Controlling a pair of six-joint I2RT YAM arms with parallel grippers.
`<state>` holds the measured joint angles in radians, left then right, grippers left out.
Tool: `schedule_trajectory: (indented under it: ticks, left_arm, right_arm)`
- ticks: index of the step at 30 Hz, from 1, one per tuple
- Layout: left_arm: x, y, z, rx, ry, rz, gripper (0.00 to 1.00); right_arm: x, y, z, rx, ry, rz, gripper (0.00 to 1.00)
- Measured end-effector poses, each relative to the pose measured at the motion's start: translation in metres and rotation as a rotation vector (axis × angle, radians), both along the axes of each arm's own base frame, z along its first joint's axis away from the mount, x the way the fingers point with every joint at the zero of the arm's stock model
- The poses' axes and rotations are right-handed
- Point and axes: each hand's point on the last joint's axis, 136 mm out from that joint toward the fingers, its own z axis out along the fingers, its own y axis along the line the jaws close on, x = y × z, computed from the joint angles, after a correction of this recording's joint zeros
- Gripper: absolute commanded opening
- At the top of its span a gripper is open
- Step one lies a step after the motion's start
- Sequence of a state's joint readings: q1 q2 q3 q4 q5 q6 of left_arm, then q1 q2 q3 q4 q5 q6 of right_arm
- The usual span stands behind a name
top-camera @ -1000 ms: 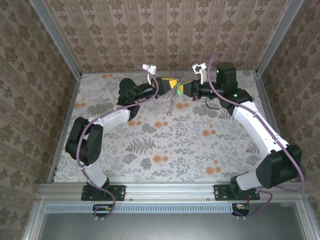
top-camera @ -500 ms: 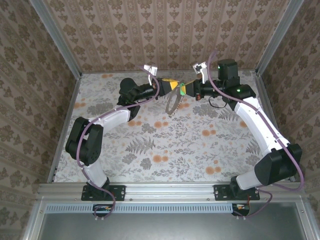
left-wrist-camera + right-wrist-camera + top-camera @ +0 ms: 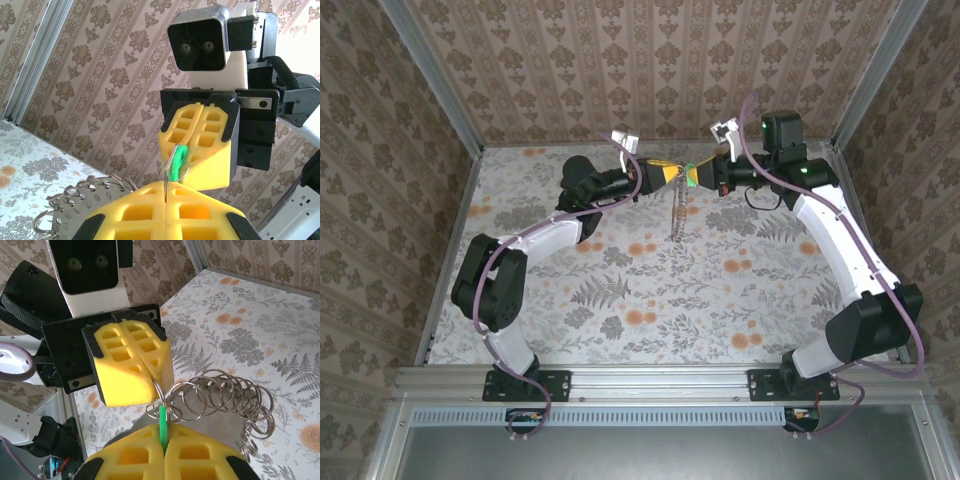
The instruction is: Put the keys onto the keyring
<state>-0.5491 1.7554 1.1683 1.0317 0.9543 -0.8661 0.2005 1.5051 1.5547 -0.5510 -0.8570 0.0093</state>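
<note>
**Key meets keyring, held in the air over the far side of the table [image 3: 620,290].**
The left gripper [image 3: 165,197] is clamped on the thin wire keyring [image 3: 164,187], and a chain of rings [image 3: 677,215] dangles below. The right gripper [image 3: 164,445] pinches the green key [image 3: 163,420] against that loop. Threading looks to be in hand; next the key must slide finely along the wire.

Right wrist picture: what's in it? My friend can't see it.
Two yellow-padded robot grippers meet tip to tip. The right gripper, at the bottom, is shut on a tiny green key. The left gripper, above, is shut on the end of a chain of silvery metal rings that trails right over the flowery table.
</note>
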Motion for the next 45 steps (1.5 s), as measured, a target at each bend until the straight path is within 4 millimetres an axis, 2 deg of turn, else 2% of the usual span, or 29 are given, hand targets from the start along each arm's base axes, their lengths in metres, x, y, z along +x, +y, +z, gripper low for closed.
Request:
schedule_trajectory:
  ticks: [9,11,14,18,21,25,31,38,42,45]
  left_arm:
    - [0.001,0.0,-0.001,0.007,0.002,0.003,0.02]
    - [0.004,0.0,-0.003,0.013,0.006,0.013,0.13]
    - [0.009,0.001,-0.006,0.02,0.013,0.037,0.36]
    - [0.024,0.01,-0.01,0.034,0.033,0.096,0.54]
    - [0.032,0.022,-0.009,0.044,0.042,0.145,0.6]
    - [0.035,0.037,0.001,0.051,0.029,0.197,0.63]
    - [0.042,0.062,0.017,0.059,-0.001,0.275,0.65]
    - [0.047,0.073,0.01,0.101,0.016,0.32,0.66]
    - [0.048,0.079,0.006,0.123,0.029,0.339,0.66]
    - [0.047,0.081,0.008,0.125,0.027,0.348,0.67]
  right_arm:
    - [0.006,0.004,0.001,0.027,0.019,0.03,0.0]
    - [0.007,0.004,0.0,0.027,0.021,0.028,0.0]
    - [0.008,0.004,-0.001,0.03,0.029,0.029,0.0]
    - [0.011,0.005,0.0,0.036,0.031,0.035,0.0]
    - [0.014,0.007,-0.004,0.039,0.045,0.039,0.0]
    - [0.028,0.01,-0.014,0.039,0.066,0.039,0.0]
    - [0.068,0.018,-0.037,0.041,0.117,0.033,0.0]
    - [0.121,0.03,-0.068,0.056,0.163,0.031,0.0]
    - [0.133,0.035,-0.094,0.061,0.213,0.029,0.0]
    - [0.13,0.041,-0.122,0.066,0.261,0.028,0.0]
